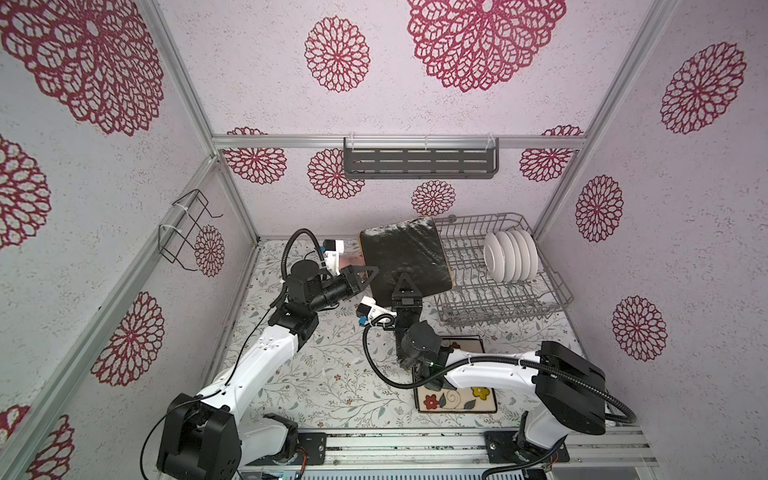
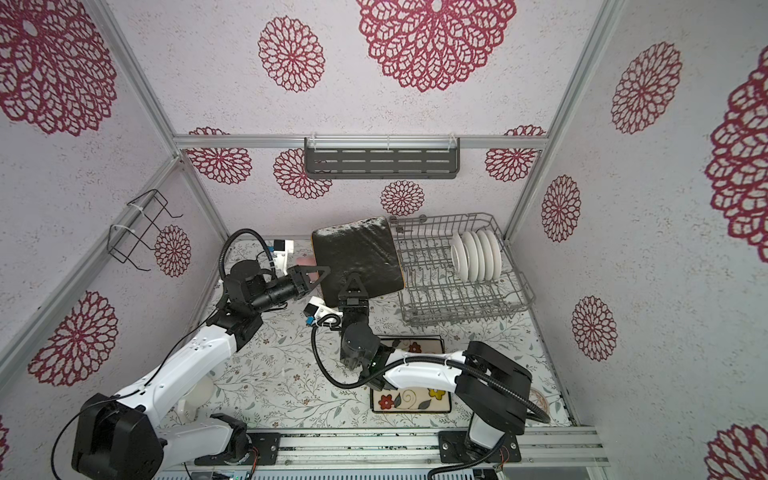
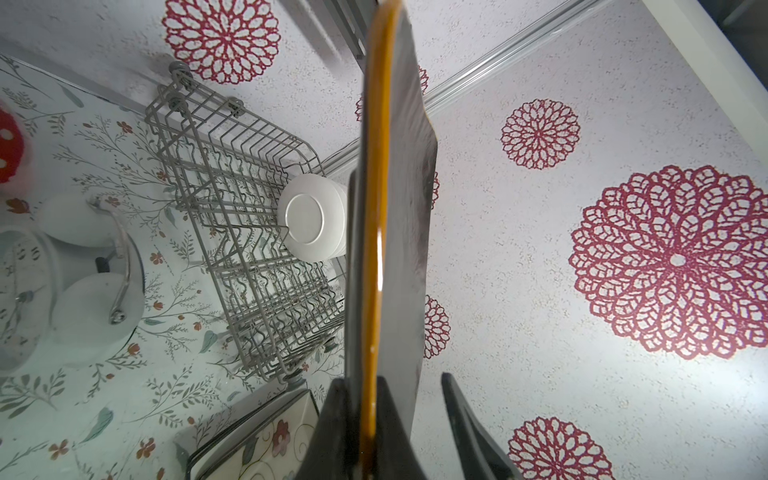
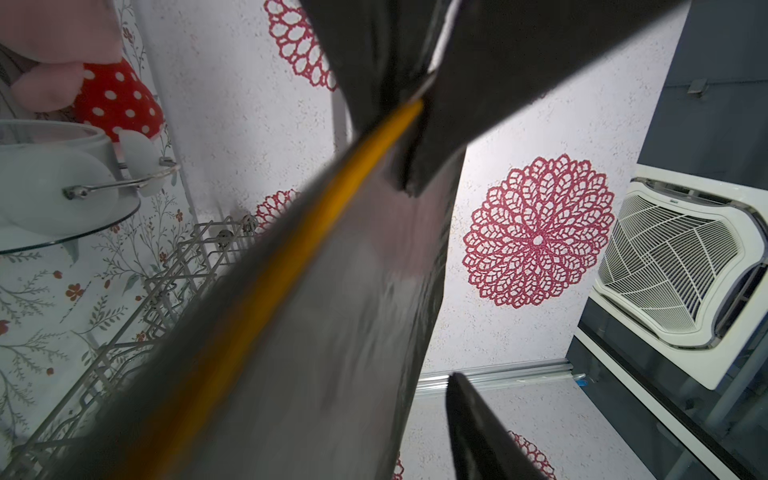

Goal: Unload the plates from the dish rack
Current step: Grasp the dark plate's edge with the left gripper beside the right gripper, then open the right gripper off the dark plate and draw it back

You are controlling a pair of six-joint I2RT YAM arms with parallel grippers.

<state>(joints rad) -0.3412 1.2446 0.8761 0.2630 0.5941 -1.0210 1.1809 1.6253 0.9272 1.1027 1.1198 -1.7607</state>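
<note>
Handover of one dark square plate (image 1: pixel 405 259) in progress, held up on edge in the air just left of the dish rack (image 1: pixel 548 286), clear of the tines. Orange edge of that plate plain in both wrist views.

Left hand (image 1: pixel 365 277) at the plate's left edge; in the left wrist view, fingers (image 3: pixel 340 428) pinched together on the orange rim, clamped on the plate. Right hand (image 1: pixel 403 282) at the lower edge; in the right wrist view one finger (image 4: pixel 478 432) standing off the plate's face with a gap showing, so jaws apart, grip let go or nearly so. Weight judged to sit on the left hand alone.

Elsewhere: row of round white plates (image 1: pixel 511 254) upright at the rack's far right end, not yet unloaded. Cream flowered plate (image 1: pixel 457 399) lying flat on the desk (image 1: pixel 332 374) under the right arm, with dark rims of others apparently stacked below it. Alarm clock (image 3: pixel 25 291) and a red spotted soft toy (image 4: pixel 116 104) near the back of the desk, in the wrist views only.

Step in hand, as judged: transfer from right to left, task roughly midway.

Next move calls for: right hand drawn back clear of the lower edge without knocking it; left hand to swing the plate away from the rack, tip it flat and set it down on open desk. Risk: pinch on one edge only, plate liable to pivot in the grip.
</note>
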